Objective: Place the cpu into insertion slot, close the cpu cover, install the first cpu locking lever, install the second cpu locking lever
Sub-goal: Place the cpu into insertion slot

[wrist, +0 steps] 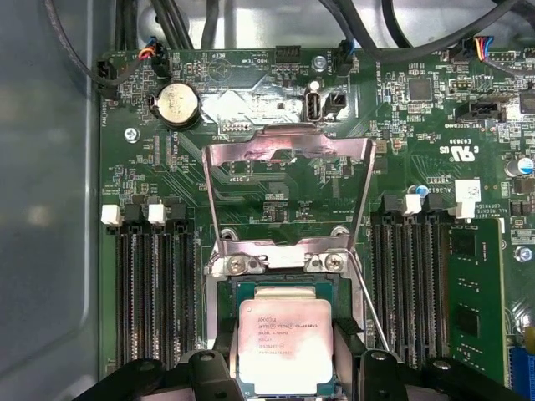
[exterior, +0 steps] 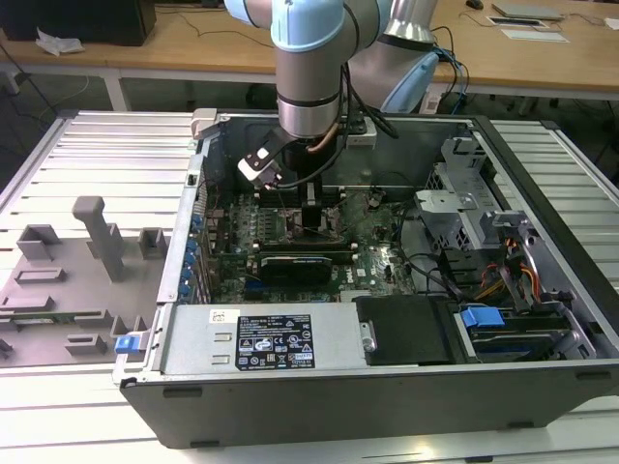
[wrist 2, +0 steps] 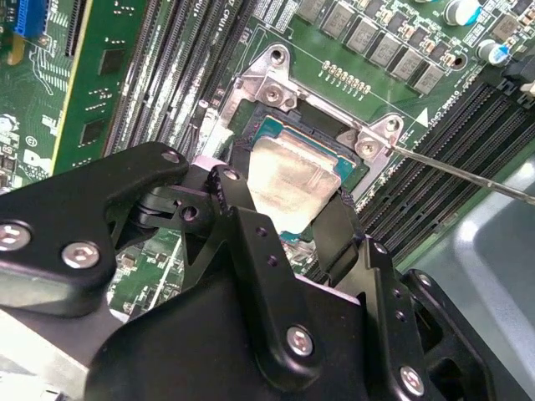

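Status: black two-finger gripper [wrist 2: 284,200] is down inside the open grey steel computer case [exterior: 338,406], over the middle of the green motherboard [wrist: 276,109]. Its fingers [wrist 2: 230,188] are closed onto two opposite edges of the flat square cpu with the pale silver metal top [wrist: 280,342]. Edge grip is presumably so the underside contacts stay untouched and the chip goes in square.

The cpu lies within the outline of the small square dark-framed insertion slot [wrist 2: 255,113], mid-board between the two banks of long black memory slots [wrist: 150,292]. Its teal rim runs parallel to the frame in both wrist views. Can't tell if it's fully seated or slightly proud.

The thin silvery cpu cover with the square window [wrist: 288,149] is hinged up and back toward the coin-cell [wrist: 175,102] side of the board, so the socket is open from above. A thin steel wire locking lever [wrist 2: 468,174] is unlatched and swung out over the memory slots.

Also in the case: a drive bay with a blue tab [exterior: 482,317] at the front corner on the exterior view's right, with cabling beside it. The case sits on a slatted aluminium table [exterior: 97,145].
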You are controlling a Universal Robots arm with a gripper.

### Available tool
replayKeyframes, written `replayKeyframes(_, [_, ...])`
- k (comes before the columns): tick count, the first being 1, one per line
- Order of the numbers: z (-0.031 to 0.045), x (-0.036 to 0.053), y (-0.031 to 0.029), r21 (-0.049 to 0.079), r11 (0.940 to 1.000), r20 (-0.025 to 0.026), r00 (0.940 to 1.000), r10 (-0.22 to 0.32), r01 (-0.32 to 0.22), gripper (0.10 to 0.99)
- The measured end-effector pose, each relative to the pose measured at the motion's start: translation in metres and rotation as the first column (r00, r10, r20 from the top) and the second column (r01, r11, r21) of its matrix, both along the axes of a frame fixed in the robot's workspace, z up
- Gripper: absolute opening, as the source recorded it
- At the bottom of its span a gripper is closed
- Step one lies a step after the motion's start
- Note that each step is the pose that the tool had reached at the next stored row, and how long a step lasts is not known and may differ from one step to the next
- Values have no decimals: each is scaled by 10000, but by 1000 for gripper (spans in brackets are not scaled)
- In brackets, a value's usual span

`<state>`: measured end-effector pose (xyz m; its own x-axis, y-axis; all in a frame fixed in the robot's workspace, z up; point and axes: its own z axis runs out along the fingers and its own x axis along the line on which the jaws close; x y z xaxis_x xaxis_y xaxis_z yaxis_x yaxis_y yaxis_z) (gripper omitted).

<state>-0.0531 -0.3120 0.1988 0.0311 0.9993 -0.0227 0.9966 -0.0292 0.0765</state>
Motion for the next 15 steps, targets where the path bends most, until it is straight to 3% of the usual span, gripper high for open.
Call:
replayKeyframes(2, [-1, 0, 1, 61, 10000, 3, 10000, 0, 0, 541])
replayKeyframes(15, [-2, 1, -14, 60, 9998, 1, 9999, 172, -172, 541])
